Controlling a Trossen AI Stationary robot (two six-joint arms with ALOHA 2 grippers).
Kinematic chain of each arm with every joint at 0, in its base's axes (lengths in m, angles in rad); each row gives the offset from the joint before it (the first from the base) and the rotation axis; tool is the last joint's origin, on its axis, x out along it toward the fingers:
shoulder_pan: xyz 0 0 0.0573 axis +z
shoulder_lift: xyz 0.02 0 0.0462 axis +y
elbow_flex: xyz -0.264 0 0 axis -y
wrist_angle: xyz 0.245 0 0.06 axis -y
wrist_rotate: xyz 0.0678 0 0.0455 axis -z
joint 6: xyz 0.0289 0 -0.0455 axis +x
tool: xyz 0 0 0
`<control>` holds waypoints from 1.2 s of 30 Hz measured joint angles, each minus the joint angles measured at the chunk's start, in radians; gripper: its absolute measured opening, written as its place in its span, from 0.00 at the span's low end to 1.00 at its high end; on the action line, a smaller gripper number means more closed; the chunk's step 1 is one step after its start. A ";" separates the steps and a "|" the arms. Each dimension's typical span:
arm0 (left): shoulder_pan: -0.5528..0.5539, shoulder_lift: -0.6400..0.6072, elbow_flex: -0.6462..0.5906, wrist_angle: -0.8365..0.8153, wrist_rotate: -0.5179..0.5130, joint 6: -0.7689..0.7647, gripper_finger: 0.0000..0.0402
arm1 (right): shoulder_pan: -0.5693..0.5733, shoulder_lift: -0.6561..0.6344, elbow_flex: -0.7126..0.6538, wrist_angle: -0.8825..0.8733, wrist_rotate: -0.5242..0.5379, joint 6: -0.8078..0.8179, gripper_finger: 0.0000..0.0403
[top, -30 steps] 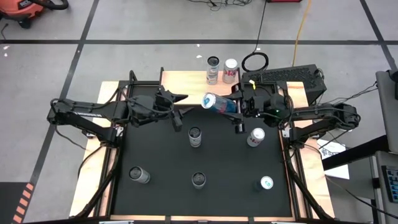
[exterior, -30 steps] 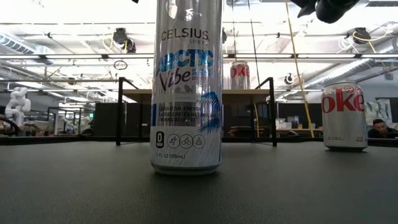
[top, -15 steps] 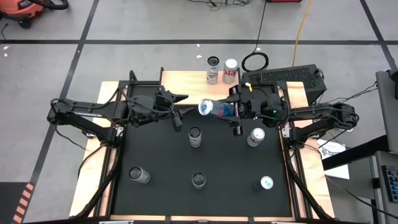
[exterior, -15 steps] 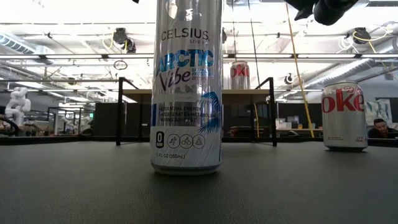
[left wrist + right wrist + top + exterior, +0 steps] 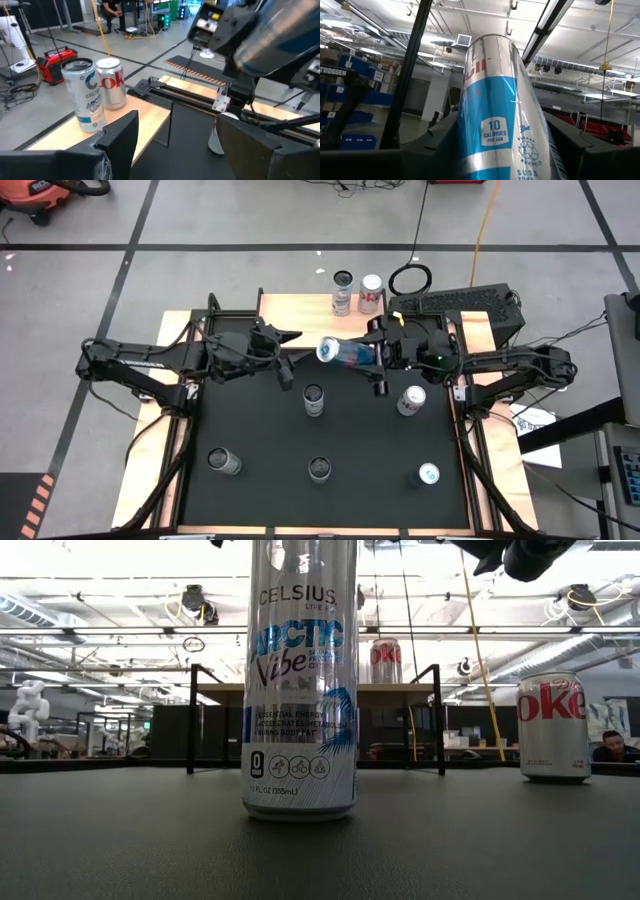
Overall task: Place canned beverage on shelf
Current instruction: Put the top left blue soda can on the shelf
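Right gripper (image 5: 372,356) jaws pinching blue-silver can (image 5: 345,352), tilted, beside shelf (image 5: 300,311) | left gripper (image 5: 283,352) jaws spread, idling opposite.

silver-blue can (image 5: 345,352) | tilted sideways, airborne | just before shelf (image 5: 300,310)

Right tool (image 5: 375,354) clamped and raised at centre back; left tool (image 5: 283,358) gapes, hovering opposite

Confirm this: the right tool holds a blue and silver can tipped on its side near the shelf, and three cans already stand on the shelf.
Not quite. Only two cans stand on the shelf, not three, as the high view shows. The rest holds: the right tool grips the blue and silver can, tipped on its side, near the shelf.
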 joint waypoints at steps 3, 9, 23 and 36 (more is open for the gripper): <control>0.001 0.000 0.000 -0.006 -0.029 0.004 0.67 | 0.000 0.000 0.000 0.002 -0.001 0.000 0.51; 0.017 0.000 0.000 -0.001 -0.016 0.019 0.67 | 0.000 0.000 0.000 -0.005 0.000 -0.001 0.51; 0.082 0.000 0.000 -0.026 0.138 -0.132 0.68 | 0.000 0.000 0.000 -0.025 0.001 -0.003 0.51; 0.116 0.000 0.000 -0.030 0.210 -0.159 0.97 | 0.000 -0.001 0.000 -0.055 0.001 -0.008 0.51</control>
